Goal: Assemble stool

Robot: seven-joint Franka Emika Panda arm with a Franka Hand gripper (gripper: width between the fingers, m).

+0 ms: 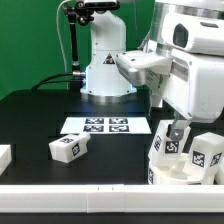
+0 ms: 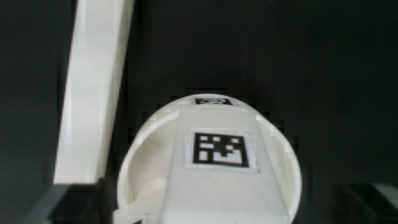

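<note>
The round white seat (image 1: 178, 176) lies at the exterior view's lower right, by the front rail. Two tagged legs stand up on it, one (image 1: 160, 143) on its left side and one (image 1: 206, 152) on its right. My gripper (image 1: 180, 135) hangs low over the left one. In the wrist view a white tagged stool part (image 2: 217, 150) fills the space between my dark fingers (image 2: 79, 206), and my gripper (image 2: 214, 212) is open wide around it. Whether the fingers touch it is unclear. A third leg (image 1: 68, 148) lies loose on the black table to the left.
The marker board (image 1: 105, 125) lies mid-table before the robot base (image 1: 105, 70). A long white rail (image 1: 90, 190) runs along the front edge, and one rail (image 2: 93, 90) shows beside the part in the wrist view. Another white piece (image 1: 4, 157) sits at the far left edge.
</note>
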